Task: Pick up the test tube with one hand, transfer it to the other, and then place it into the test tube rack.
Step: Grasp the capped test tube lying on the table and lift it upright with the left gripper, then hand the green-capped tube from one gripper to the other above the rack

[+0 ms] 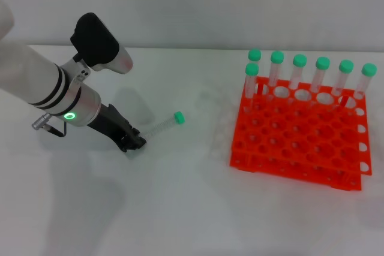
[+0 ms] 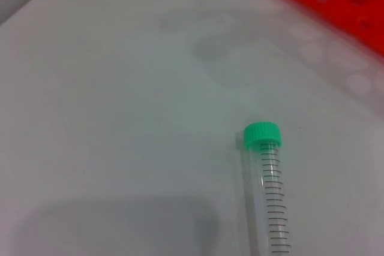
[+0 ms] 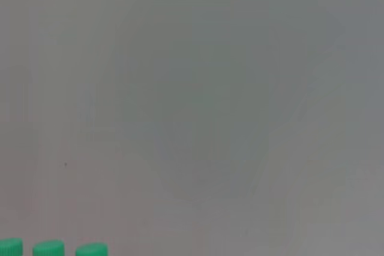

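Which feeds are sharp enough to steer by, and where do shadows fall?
Head view: sharp; soft shadow lies under the left pincer at the base of the clear mint-capped test tube. Left wrist view: graduation marks readable, orange plastic rack blurred. Right wrist view: nearly featureless, only green caps at one edge.

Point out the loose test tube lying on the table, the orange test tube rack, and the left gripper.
test tube (image 1: 163,125), head view, on its clear body.
test tube rack (image 1: 288,142), head view, on its top orange grid.
left gripper (image 1: 133,142), head view, at its fingertips by the tube's base.
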You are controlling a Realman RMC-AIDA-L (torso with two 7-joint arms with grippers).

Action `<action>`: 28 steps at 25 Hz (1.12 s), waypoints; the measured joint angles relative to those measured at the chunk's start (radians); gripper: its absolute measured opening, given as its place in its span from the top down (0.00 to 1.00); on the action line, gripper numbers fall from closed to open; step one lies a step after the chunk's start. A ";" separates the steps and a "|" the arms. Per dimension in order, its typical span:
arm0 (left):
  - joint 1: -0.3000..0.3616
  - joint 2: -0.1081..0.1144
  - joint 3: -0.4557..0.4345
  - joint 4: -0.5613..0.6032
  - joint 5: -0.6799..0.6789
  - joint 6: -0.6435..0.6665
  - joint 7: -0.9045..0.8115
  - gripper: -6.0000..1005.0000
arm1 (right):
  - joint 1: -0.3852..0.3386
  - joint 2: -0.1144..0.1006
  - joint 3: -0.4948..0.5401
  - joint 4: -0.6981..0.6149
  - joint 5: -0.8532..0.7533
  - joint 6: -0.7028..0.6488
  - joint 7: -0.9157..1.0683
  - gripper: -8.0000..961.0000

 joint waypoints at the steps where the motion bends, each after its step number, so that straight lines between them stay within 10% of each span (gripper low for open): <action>1: -0.001 0.000 0.000 -0.002 -0.001 -0.001 0.000 0.80 | 0.000 0.000 0.000 0.000 0.000 0.000 0.000 0.14; 14: 0.047 0.003 0.000 -0.023 -0.461 -0.065 0.163 0.78 | 0.000 0.004 0.000 0.001 0.000 0.002 0.001 0.14; 28: 0.326 -0.004 -0.002 0.191 -1.264 0.029 0.744 0.77 | -0.012 0.001 0.000 0.001 -0.001 0.024 0.120 0.14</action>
